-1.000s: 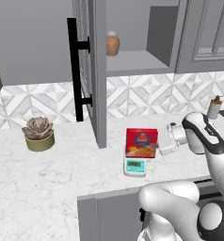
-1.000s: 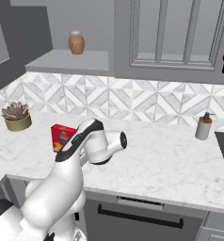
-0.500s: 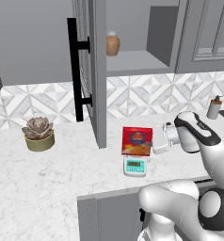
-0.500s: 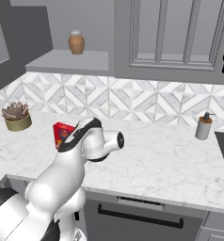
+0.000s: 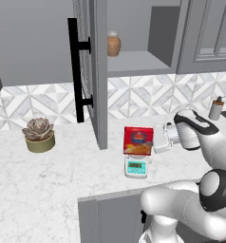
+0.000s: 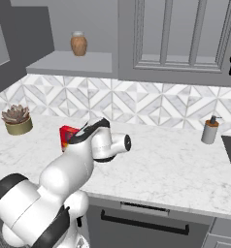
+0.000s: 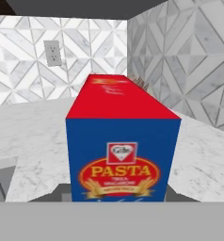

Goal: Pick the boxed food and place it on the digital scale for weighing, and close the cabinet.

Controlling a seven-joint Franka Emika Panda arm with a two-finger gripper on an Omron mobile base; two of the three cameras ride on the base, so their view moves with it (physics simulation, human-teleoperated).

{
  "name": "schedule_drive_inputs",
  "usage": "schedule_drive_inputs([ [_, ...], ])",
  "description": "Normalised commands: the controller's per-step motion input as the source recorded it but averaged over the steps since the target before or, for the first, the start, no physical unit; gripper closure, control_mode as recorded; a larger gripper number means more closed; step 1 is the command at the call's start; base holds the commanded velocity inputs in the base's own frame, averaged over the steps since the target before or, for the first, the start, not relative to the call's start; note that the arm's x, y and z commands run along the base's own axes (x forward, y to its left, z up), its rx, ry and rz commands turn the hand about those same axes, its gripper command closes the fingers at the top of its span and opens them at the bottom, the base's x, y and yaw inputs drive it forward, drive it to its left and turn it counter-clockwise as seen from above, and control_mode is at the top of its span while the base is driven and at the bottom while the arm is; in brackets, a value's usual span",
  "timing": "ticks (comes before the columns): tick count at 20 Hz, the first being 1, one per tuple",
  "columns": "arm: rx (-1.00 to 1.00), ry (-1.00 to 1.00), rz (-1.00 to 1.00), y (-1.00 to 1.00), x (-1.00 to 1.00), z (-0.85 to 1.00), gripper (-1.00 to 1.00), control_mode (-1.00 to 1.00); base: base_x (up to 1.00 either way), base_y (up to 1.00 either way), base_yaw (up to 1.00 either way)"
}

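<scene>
Standing on: boxed food (image 5: 138,141) upright on your digital scale (image 5: 136,166).
Gripper (image 5: 158,140): beside the box; jaw state undeterminable.
Cabinet (image 5: 91,71): door open.

Even, flat rendered light across both base views, no glare, shadows barely there on the countertop (image 5: 62,190). Hand view looks soft and slightly blurred up close, the boxed food (image 7: 122,141) just ahead of the pincer evenly lit.
</scene>
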Motion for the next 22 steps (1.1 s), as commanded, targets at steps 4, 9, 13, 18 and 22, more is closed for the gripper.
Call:
schedule_drive_inputs([
  [4,0.00,0.00,0.00,0.00,0.01,-0.33,1.00,-1.00,0.00,0.00,0.00],
  [9,0.00,0.00,0.00,0.00,0.13,-0.22,1.00,-1.00,0.00,0.00,0.00],
  [13,0.00,-0.01,0.00,0.00,0.15,-0.07,1.00,-1.00,0.00,0.00,0.00],
  [18,0.00,0.00,0.00,0.03,-0.02,-0.10,1.00,-1.00,0.00,0.00,0.00],
  [22,0.00,0.00,0.00,0.06,-0.27,-0.09,-1.00,-1.00,0.00,0.00,0.00],
])
